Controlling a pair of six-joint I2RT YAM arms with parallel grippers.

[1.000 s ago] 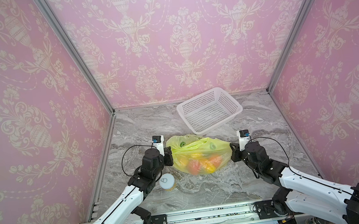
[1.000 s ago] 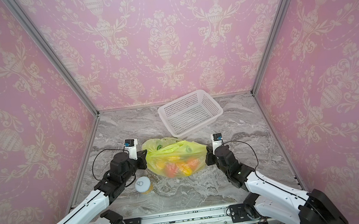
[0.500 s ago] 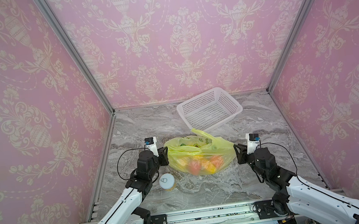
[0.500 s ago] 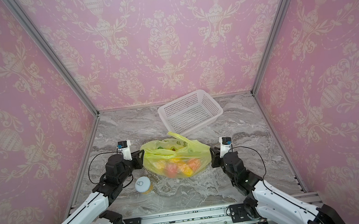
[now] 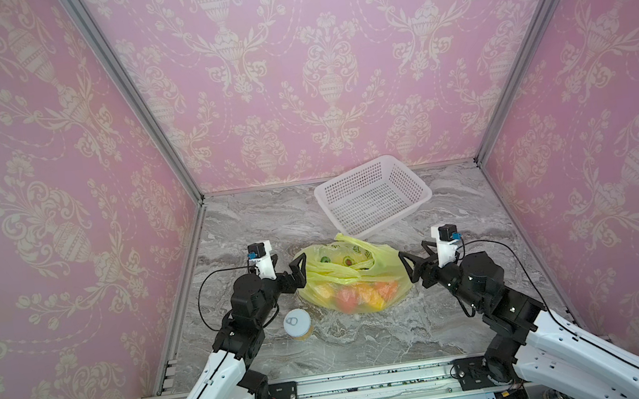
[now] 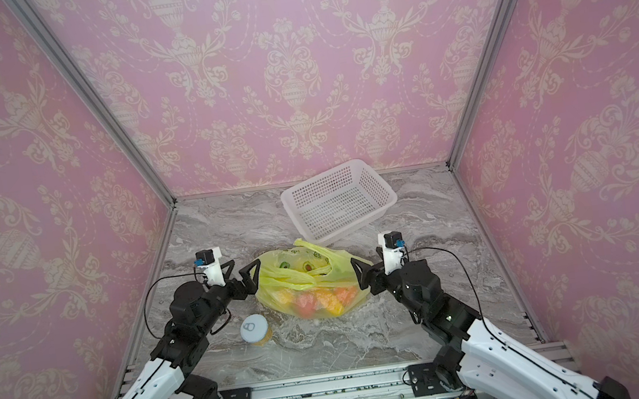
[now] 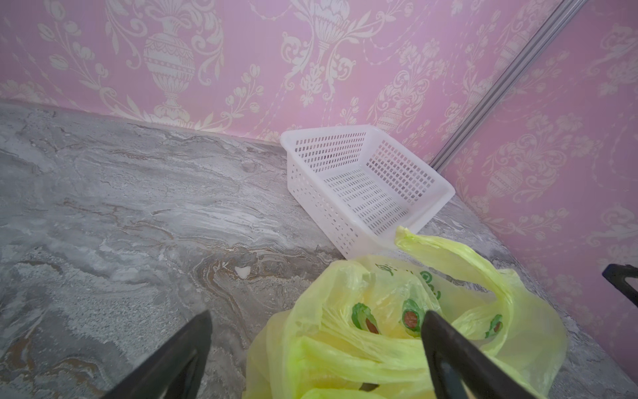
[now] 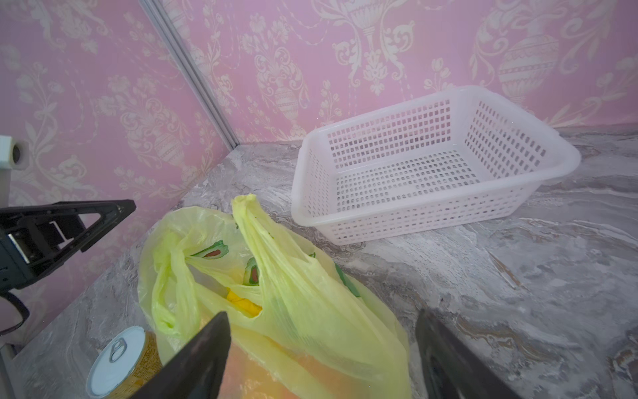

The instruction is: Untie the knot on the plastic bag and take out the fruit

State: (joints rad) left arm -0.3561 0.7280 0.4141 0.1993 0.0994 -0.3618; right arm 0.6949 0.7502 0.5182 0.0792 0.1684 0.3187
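On the marble table (image 5: 254, 226), the plastic bag (image 5: 351, 276) is laid between the left gripper (image 5: 297, 274) and the right gripper (image 5: 407, 268), both spread wide and empty. The fruit (image 5: 363, 293) is seen inside. Its thin film is judged limp and slippery; a handle loop (image 5: 350, 240) is best pinched.

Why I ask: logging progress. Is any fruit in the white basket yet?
No, the white basket shows only its bare perforated floor, and the fruit sits inside the plastic bag.

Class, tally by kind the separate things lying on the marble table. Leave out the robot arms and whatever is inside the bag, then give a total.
plastic bag: 1
white basket: 1
can: 1
Total: 3
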